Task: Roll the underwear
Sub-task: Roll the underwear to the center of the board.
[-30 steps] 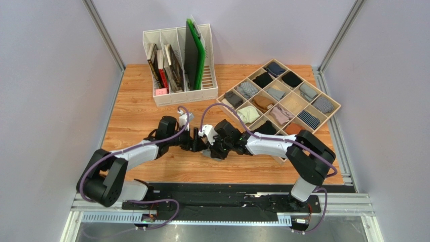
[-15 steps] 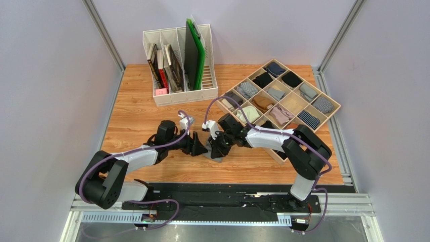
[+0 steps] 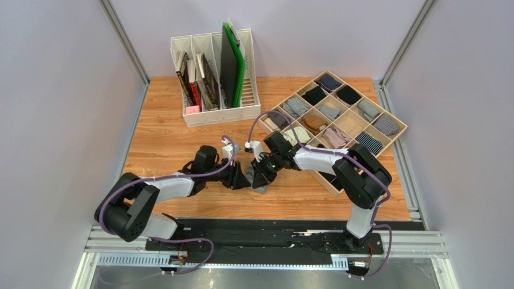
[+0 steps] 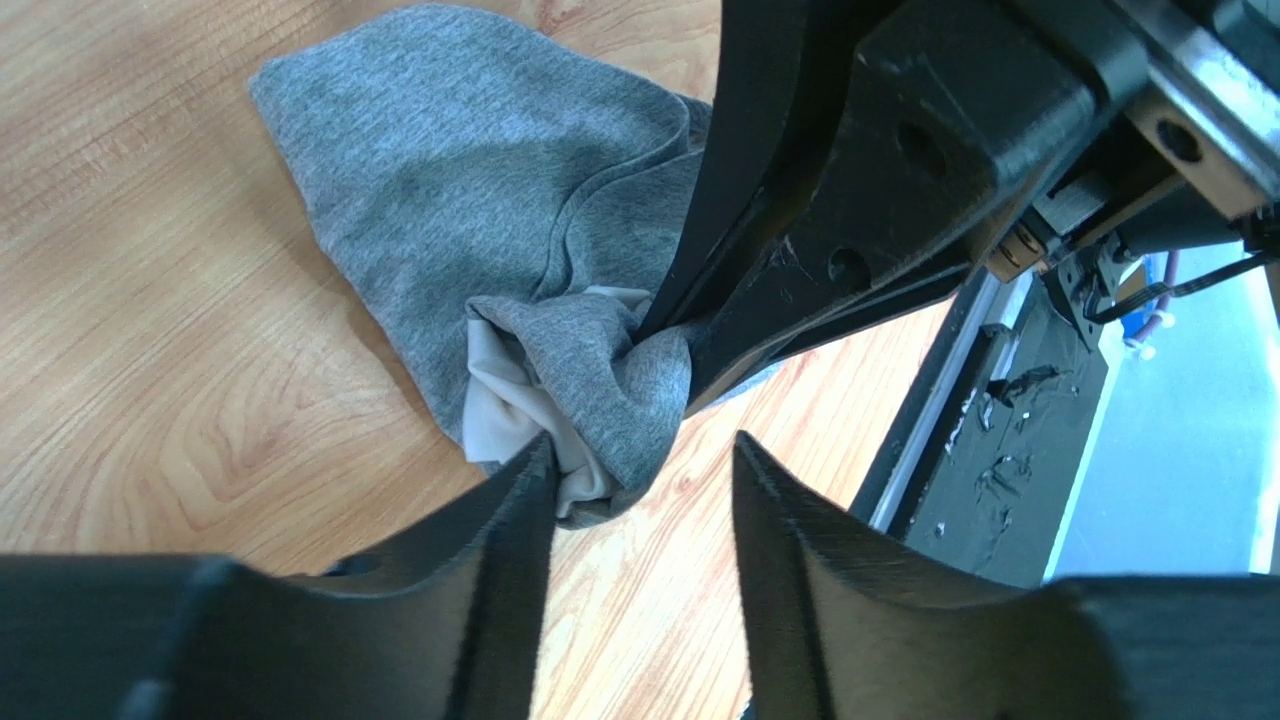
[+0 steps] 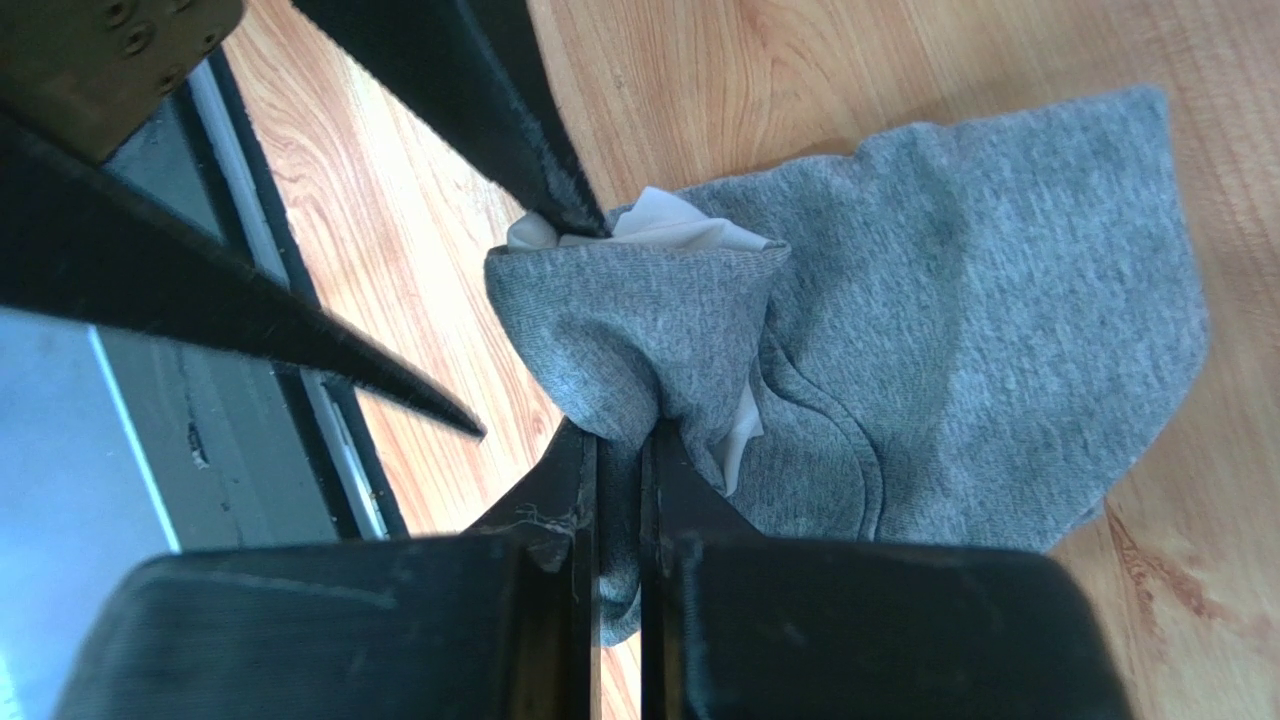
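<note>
The wooden tabletop (image 3: 163,144) filled the middle of the overhead frame. A white file rack (image 3: 221,112) stood on it at upper centre, holding books and a green board. A shallow divided tray (image 3: 369,100) of small rolled bundles sat angled at upper right. Near the centre lay the grey underwear (image 3: 257,181), its wide part flat on the wood (image 4: 436,180) (image 5: 992,330).
</note>
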`<state>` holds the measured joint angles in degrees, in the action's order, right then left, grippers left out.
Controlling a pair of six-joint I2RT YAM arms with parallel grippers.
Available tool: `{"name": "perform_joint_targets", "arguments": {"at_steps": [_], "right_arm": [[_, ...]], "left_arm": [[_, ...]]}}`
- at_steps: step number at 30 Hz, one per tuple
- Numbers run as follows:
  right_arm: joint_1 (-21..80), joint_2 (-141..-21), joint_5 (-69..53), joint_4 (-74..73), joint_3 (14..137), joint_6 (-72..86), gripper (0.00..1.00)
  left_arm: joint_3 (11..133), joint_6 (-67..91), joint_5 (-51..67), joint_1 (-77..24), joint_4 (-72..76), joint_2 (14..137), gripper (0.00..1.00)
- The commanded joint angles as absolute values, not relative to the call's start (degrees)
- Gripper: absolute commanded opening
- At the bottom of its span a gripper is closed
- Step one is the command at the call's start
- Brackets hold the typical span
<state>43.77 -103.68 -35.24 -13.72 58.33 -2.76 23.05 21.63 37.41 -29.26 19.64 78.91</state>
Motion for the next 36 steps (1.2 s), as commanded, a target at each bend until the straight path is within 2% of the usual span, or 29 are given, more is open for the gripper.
{"name": "perform_joint_targets", "arguments": {"at_steps": [1,2,3,5,6,8,9,11,12,13,15,19,23,27,36], "right_arm": [[42.5,-106.1,-36.6,-15.5,59.6,-2.1,0.0],[42.2,-106.3,-36.6,-15.5,59.8,-2.0,0.0],[42.0,-106.3,-36.7,-15.5,60.0,-2.0,0.0],[41.9,-106.1,-36.7,-15.6,60.2,-1.9,0.0],[42.0,-105.7,-36.7,-15.6,60.3,-1.9,0.01],[41.9,-104.9,-36.1,-15.9,60.5,-1.7,0.06],[41.9,-103.7,-35.9,-16.2,60.6,-1.5,0.15],[41.9,-102.0,-34.6,-17.1,60.7,-1.5,0.23],[41.9,-100.1,-34.0,-17.5,60.8,-1.6,0.34],[41.9,-99.2,-32.4,-18.1,61.1,-1.7,0.38],[41.8,-96.9,-31.5,-19.9,61.5,-2.2,0.68],[41.9,-93.4,-25.9,-21.1,61.3,-2.5,0.75],[43.8,-88.6,-19.5,-18.5,58.3,-4.5,0.76],[49.1,-85.5,-13.1,-17.2,56.3,-7.6,0.73],[55.9,-89.1,-13.9,-15.2,56.0,-10.7,0.67]], "left_arm": [[24.9,20.0,39.2,-30.0,22.2,79.5,0.42],[25.0,20.0,39.3,-30.1,22.2,79.8,0.38],[25.2,19.9,39.2,-30.2,22.2,80.4,0.25],[25.8,20.0,38.6,-30.3,21.9,81.6,0.05],[26.2,19.9,38.1,-30.2,20.4,81.7,0.0],[27.7,19.7,35.5,-30.2,18.1,82.3,0.0],[28.3,19.8,34.6,-30.2,15.6,82.8,0.0],[29.6,20.8,32.9,-30.2,14.0,83.0,0.0],[29.8,21.5,32.5,-30.1,13.5,83.3,0.0],[30.0,23.0,32.3,-29.9,13.3,83.5,0.0],[30.5,24.6,32.1,-29.4,13.3,84.6,0.0],[30.9,28.1,32.5,-28.2,14.0,87.6,0.0],[31.4,30.5,34.6,-27.3,15.4,90.8,0.0],[31.6,32.1,35.9,-26.0,16.4,91.6,0.0],[33.0,32.8,39.3,-23.8,15.9,93.2,0.0]]}}
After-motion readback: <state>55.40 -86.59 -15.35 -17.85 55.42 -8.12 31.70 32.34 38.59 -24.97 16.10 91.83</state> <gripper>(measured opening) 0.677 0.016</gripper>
